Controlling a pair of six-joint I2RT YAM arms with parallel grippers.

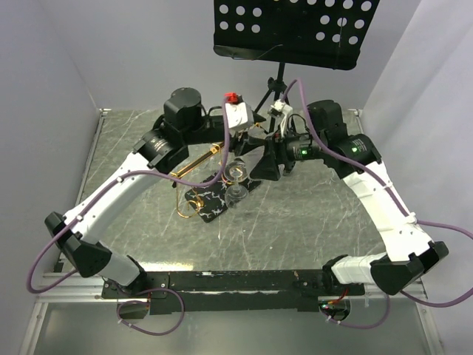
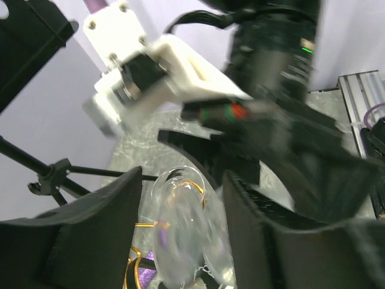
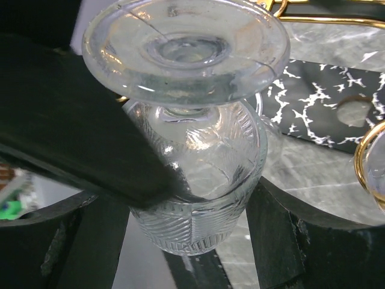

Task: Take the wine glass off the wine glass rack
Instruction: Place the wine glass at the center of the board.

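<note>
Grasp step, seemingly: inverted clear ribbed wine glass [image 3: 195,180] held mid-frame in the clamped right claw [image 3: 189,208], left claw [image 2: 183,180] spread open, beside the gold metal rack [image 1: 196,161]; foot already off the arm.

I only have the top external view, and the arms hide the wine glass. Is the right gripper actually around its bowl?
Observer: Yes. On the right wrist view, the bowl of the wine glass sits between the fingers of the right gripper, with the foot nearer the camera.
Operator: Is it clamped?
Observer: It seems so, though a dark bar crosses the bowl's left side.
Operator: And the left gripper?
Observer: The left wrist view shows the left gripper open, with its fingers on either side of a clear glass.
</note>
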